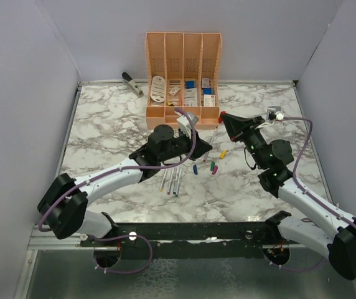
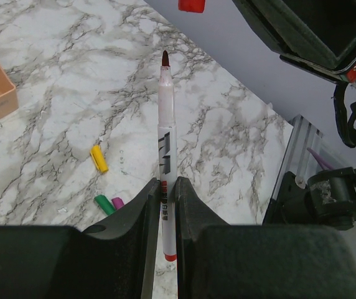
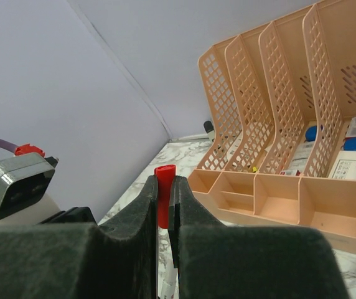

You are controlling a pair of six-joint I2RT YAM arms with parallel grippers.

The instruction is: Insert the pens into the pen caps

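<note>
Right now the left fingers (image 2: 149, 200) are closed tight around one pen (image 2: 166, 118), gripping its pale barrel near the back end so that most of the length sticks out ahead of them. The dark red tip (image 2: 165, 59) points away from the wrist, raised above the marbled tabletop (image 2: 53, 50). Just past that tip and a little to its right, at the top edge of the left wrist view, is the red cap (image 3: 164, 174). It is apart from the pen, with a gap between them.

The right fingers (image 3: 142, 208) are pinched shut on that red cap. It stands upright between them with its upper end showing above the pads. Behind it stands the peach desk organizer (image 3: 277, 187), its slotted dividers upright and small trays along its front.

From above, both arms meet in front of the organizer, over the middle of the tabletop. The other pens (image 1: 173, 180) lie in a loose bunch on the surface, below the left wrist. The loose caps lie near them: yellow cap (image 1: 223, 153), blue cap (image 1: 195, 168), and green cap (image 1: 211, 166) just beside the magenta cap (image 1: 215, 170). A grey stapler (image 1: 132, 83) lies at the back, left of the organizer.
</note>
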